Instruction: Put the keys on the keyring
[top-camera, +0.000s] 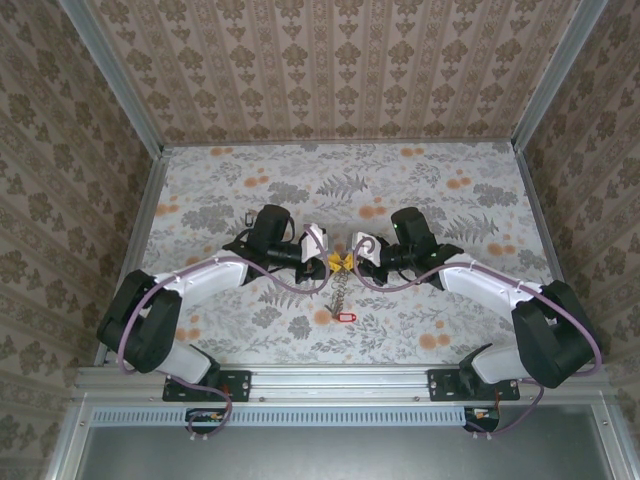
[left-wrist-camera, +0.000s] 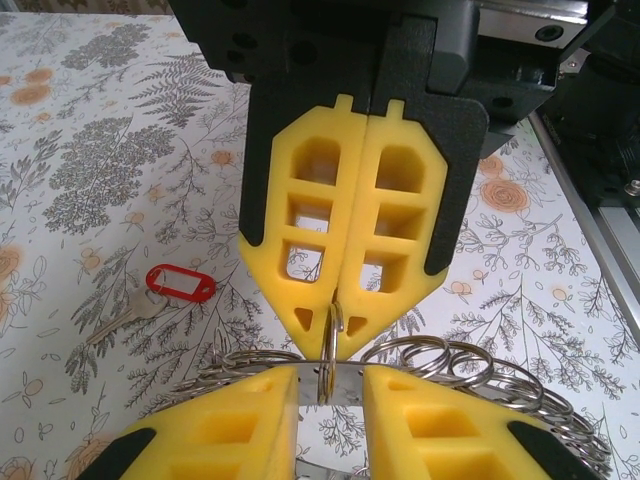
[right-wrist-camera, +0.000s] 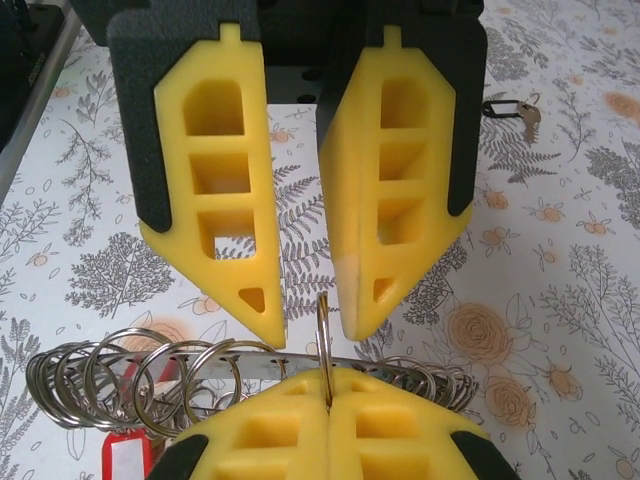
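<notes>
Keyring polished metal; pincer pads matt, foam-like (tag: glossy red plastic).

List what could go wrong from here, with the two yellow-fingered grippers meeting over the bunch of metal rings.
1. The right gripper pinches the small silver split ring only at its fingertips; it may slip or twist.
2. The open left gripper flanks that ring closely; closing could strike the right fingertips.
3. Neighbouring silver wire rings could snag.

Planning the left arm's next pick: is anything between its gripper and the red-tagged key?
Nothing on the table lies between the left gripper and the red-tagged key. But that gripper is open around the small ring pinched by the right gripper, with the keyring running across at its fingertips.
</notes>
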